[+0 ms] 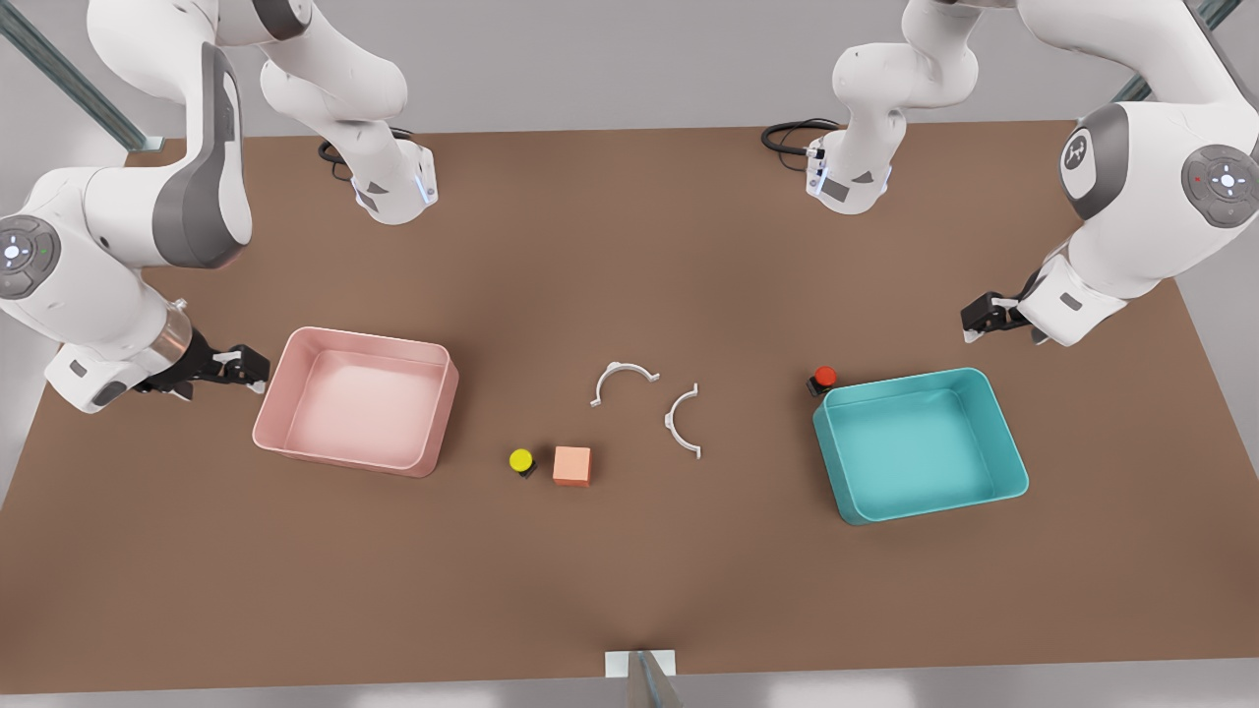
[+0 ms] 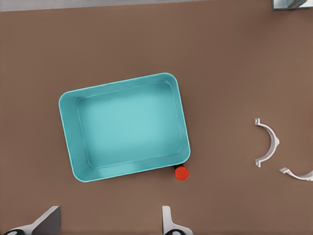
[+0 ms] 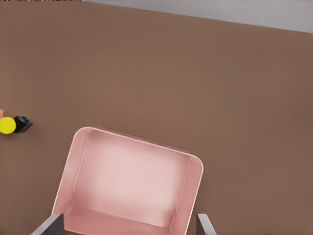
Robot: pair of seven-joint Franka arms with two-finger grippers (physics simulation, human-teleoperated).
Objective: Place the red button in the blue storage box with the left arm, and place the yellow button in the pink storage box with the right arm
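Buttons lay around the middle of the brown table [image 1: 629,590]: the tiny yellow-capped push button [image 1: 520,460] touching-close beside a small orange cube [image 1: 571,465], between the boxes. Just behind, the tiny red-capped push button [image 1: 824,378] sat against a corner of the teal-blue shallow plastic tray [image 1: 1013,462], on the side facing the left gripper [image 1: 976,323], whose fingers were spread and empty. The right gripper [image 1: 258,369], also parted and empty, hovered beside the pale pink shallow tray [image 1: 433,457], which lay between it and the yellow button. No writing was legible.

orange cube [image 1: 571,465] beside yellow button [image 1: 520,460]
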